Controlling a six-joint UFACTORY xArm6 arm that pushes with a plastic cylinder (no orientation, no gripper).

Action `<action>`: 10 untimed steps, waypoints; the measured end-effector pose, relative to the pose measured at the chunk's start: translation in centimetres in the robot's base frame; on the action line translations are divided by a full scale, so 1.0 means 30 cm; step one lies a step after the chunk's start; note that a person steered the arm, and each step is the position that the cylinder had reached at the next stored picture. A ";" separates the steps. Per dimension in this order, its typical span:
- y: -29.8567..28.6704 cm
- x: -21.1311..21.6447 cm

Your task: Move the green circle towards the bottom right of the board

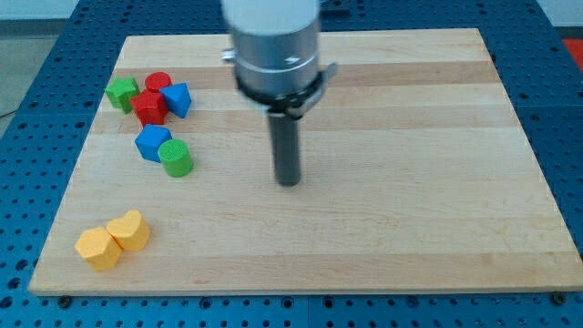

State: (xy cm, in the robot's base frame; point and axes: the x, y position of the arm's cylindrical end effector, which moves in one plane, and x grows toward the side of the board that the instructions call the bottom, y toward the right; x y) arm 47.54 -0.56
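The green circle (175, 158), a short green cylinder, stands at the view's left, touching a blue block (152, 142) on its upper left. My tip (289, 181) rests on the board near the middle, well to the right of the green circle and slightly lower than it. The tip touches no block.
At the view's upper left sit a green star-like block (121, 93), a red cylinder (158, 82), a red block (148, 107) and a blue block (177, 98), close together. Two yellow blocks (97, 248) (129, 230) lie at the lower left. The wooden board (410, 182) lies on a blue perforated table.
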 end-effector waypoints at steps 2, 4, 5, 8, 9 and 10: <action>-0.119 -0.015; -0.464 0.050; -0.620 0.076; -0.654 -0.014; -0.303 -0.026; -0.235 -0.061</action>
State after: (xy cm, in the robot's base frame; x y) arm 45.71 -7.63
